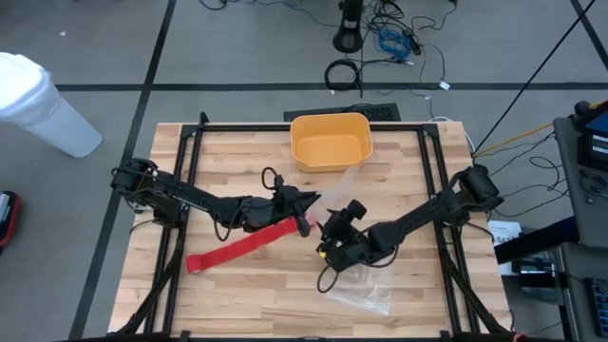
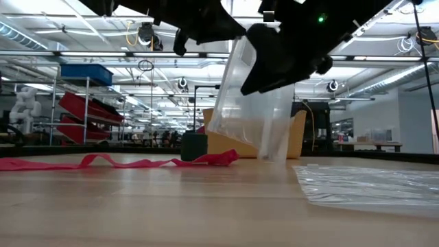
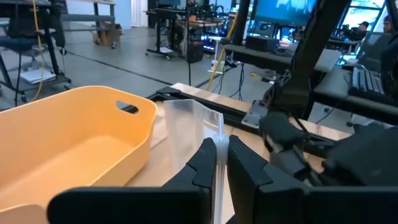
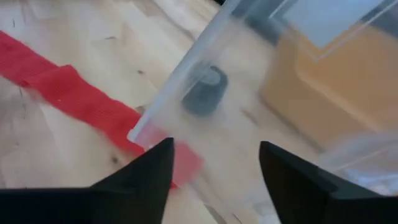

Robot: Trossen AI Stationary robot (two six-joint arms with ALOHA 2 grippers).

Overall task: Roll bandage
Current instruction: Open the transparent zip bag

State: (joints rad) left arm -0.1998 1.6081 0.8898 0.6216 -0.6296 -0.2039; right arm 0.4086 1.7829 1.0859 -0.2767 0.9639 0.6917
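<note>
The red bandage (image 1: 242,247) lies unrolled and flat on the wooden table, slanting from near left up to its end (image 4: 155,140) at the table's middle. My left gripper (image 1: 312,201) is shut on a clear plastic bag (image 2: 254,116), which hangs in front of the yellow bin. My right gripper (image 4: 214,168) stands open just right of the bandage's end, slanting down, with the bag's lower part in front of its fingers. Neither gripper touches the bandage. My left gripper pinches the clear bag's upper part (image 3: 219,155) between its two fingers, which point level from the table's left. The sheet runs on past the fingertips (image 3: 193,121). The bag hangs below the hold, and its lower end (image 2: 264,156) reaches about table height. My right gripper is open next to the bag; I cannot tell whether it touches it.
A yellow bin (image 1: 296,133) stands at the table's far middle. A second clear plastic bag (image 1: 366,290) lies flat at the near right. A small dark object (image 2: 194,146) sits on the table by the bandage's end. Black frame rails run along both sides.
</note>
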